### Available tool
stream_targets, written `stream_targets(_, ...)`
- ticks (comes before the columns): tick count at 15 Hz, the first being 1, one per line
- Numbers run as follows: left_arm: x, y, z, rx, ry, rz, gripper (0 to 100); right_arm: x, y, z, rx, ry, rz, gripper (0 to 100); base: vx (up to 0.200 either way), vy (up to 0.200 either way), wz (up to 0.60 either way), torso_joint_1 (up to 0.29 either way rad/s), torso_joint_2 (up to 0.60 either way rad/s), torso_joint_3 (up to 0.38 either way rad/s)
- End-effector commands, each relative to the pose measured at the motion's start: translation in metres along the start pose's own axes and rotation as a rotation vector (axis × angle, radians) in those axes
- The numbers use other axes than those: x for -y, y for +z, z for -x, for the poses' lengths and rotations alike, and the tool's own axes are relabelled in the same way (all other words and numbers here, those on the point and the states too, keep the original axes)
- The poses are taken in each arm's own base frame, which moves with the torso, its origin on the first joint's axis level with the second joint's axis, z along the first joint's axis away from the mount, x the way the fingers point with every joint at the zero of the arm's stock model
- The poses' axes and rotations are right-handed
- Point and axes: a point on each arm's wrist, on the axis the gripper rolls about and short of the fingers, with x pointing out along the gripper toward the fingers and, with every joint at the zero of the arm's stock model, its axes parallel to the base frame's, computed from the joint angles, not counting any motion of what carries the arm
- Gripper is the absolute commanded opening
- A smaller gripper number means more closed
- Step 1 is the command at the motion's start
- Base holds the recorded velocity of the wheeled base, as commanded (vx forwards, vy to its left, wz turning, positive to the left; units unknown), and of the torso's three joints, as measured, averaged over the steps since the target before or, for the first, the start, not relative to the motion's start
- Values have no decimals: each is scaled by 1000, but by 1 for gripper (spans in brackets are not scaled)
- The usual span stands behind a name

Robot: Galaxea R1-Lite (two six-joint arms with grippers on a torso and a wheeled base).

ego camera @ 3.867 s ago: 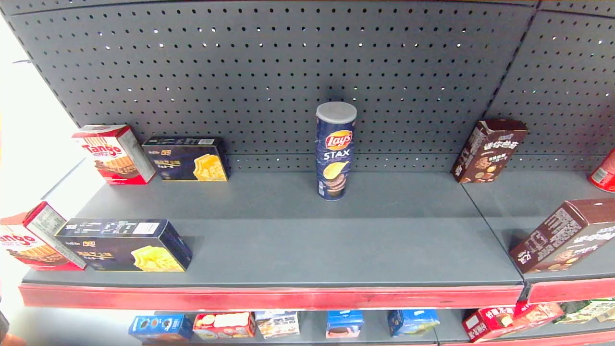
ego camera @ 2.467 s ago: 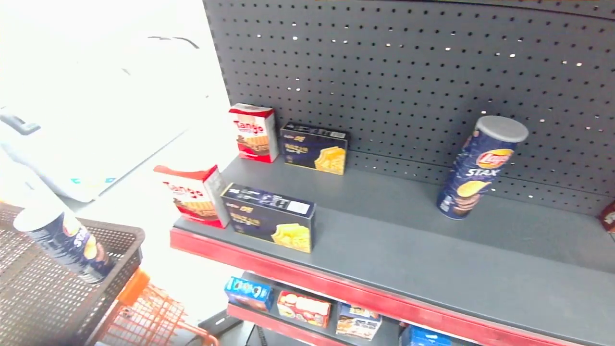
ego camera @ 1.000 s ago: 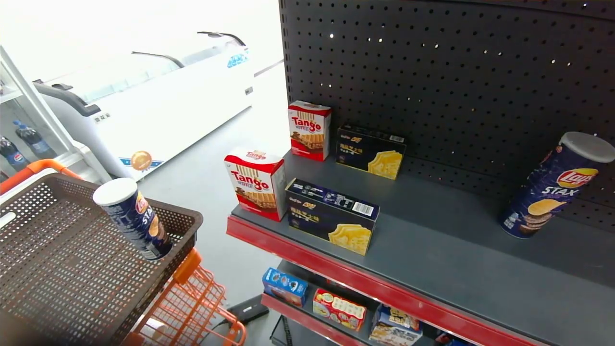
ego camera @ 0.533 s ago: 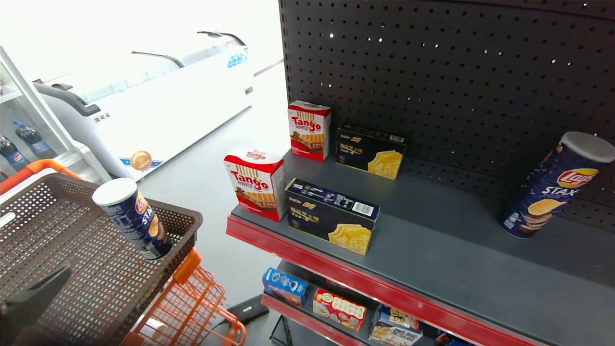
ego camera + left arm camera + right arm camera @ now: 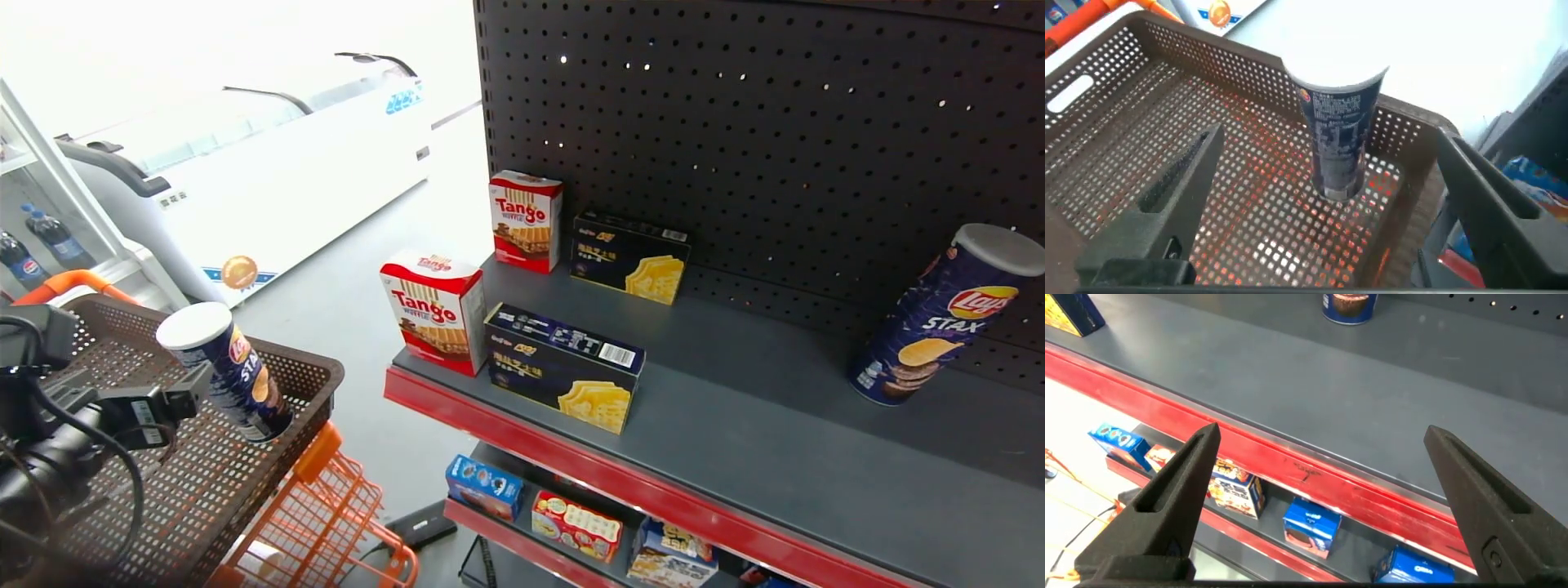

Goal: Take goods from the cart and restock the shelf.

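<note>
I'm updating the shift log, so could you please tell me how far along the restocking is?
Done: one dark blue cylindrical chip can stands on the grey metal shelf. In hand: nothing; the open left claw faces a second blue chip can in the brown perforated basket, not gripping it. Left: grasp that can and shelve it. The right claw is open over the shelf.
</note>
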Motion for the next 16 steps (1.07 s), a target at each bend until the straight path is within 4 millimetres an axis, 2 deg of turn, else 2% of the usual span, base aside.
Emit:
stream_targets(1, 0, -30, -47, -71, 33, -8, 100, 0, 0, 0, -1, 0, 1, 100, 0, 0, 0, 0, 0, 0)
stream_targets(4, 0, -39, -81, -45, 52, 2, 100, 0, 0, 0, -2, 0, 1, 100, 0, 0, 0, 0, 0, 0)
stream_targets(7, 3, -47, -96, -44, 49, 11, 100, 0, 0, 0, -1, 0, 1, 100, 0, 0, 0, 0, 0, 0)
stream_targets(8, 5, -53, -107, -33, 45, 12, 100, 0, 0, 0, -1, 2, 1, 100, 0, 0, 0, 0, 0, 0)
stream_targets(13, 5, -64, -130, -11, 55, 16, 100, 0, 0, 0, -1, 2, 1, 100, 0, 0, 0, 0, 0, 0)
stream_targets(14, 6, -64, -133, 3, 54, 19, 0, 0, 0, 0, -1, 2, 1, 100, 0, 0, 0, 0, 0, 0)
stream_targets(16, 7, -61, -138, 21, 51, 18, 0, 0, 0, 0, -1, 0, 1, 100, 0, 0, 0, 0, 0, 0)
